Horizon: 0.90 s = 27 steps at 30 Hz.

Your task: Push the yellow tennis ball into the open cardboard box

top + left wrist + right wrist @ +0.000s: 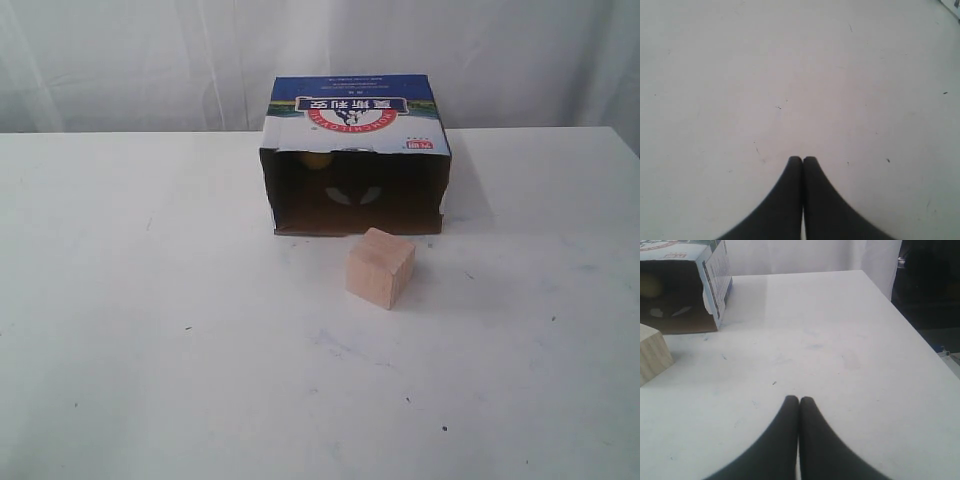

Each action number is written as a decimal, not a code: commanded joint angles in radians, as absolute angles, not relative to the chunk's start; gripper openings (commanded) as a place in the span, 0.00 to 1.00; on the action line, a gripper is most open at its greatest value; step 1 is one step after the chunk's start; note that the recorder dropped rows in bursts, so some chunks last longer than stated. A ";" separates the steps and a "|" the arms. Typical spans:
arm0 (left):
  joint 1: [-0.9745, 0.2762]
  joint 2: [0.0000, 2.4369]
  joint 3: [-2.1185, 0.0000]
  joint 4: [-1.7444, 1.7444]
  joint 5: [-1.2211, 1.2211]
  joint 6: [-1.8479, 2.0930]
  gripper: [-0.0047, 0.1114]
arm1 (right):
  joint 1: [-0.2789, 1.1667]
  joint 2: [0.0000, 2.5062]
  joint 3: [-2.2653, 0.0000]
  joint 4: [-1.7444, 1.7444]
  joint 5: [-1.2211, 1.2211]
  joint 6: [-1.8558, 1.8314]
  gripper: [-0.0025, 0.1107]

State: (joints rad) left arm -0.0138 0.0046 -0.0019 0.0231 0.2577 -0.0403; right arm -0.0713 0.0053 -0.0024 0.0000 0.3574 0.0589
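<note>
The open cardboard box stands at the back middle of the table, blue on top with a white band and red lettering, its dark opening facing the front. Deep inside it, near the upper left of the opening, the yellow tennis ball shows dimly. The right wrist view also catches the box and the ball in its shadowed interior. My right gripper is shut and empty over bare table, well apart from the box. Over plain white table, my left gripper is shut on nothing. Neither gripper appears in the exterior view.
A pale wooden cube sits just in front of the box's opening, slightly right of centre; its corner shows in the right wrist view. The white table has its right edge close to the right gripper. A white curtain hangs behind.
</note>
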 commanded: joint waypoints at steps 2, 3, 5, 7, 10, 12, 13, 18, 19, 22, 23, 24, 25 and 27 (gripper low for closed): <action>-0.011 0.000 0.000 0.000 0.269 -0.049 0.04 | -0.079 0.000 0.000 0.000 0.350 0.060 0.02; -0.011 0.000 0.000 0.000 0.260 -0.047 0.04 | -0.079 0.000 0.000 0.000 0.350 0.060 0.02; -0.011 0.000 0.000 0.000 0.255 -0.047 0.04 | -0.079 0.000 0.000 0.000 0.350 0.060 0.02; -0.011 0.000 0.000 0.000 0.255 -0.047 0.04 | -0.079 0.000 0.000 0.000 0.350 0.060 0.02; -0.011 0.000 0.000 0.000 0.255 -0.047 0.04 | -0.079 0.000 0.000 0.000 0.350 0.060 0.02; -0.011 0.000 0.000 0.000 0.255 -0.047 0.04 | -0.079 0.000 0.000 0.000 0.350 0.060 0.02; -0.011 0.000 0.000 0.000 0.255 -0.047 0.04 | -0.079 0.000 0.000 0.000 0.350 0.060 0.02; -0.011 0.000 0.000 0.000 0.255 -0.047 0.04 | -0.079 0.000 0.000 0.000 0.350 0.060 0.02; -0.011 0.000 0.000 0.000 0.255 -0.047 0.04 | -0.079 0.000 0.000 0.000 0.350 0.060 0.02; -0.011 0.000 0.000 0.000 0.255 -0.047 0.04 | -0.079 0.000 0.000 0.000 0.350 0.060 0.02; -0.011 0.000 0.000 0.000 0.255 -0.047 0.04 | -0.079 0.000 0.000 0.000 0.350 0.060 0.02; -0.011 0.000 0.000 0.000 0.255 -0.047 0.04 | -0.079 0.000 0.000 0.000 0.350 0.060 0.02; -0.011 0.000 0.000 0.000 0.255 -0.047 0.04 | -0.079 0.000 0.000 0.000 0.350 0.060 0.02; -0.011 0.000 0.000 0.000 0.255 -0.047 0.04 | -0.079 0.000 0.000 0.000 0.350 0.060 0.02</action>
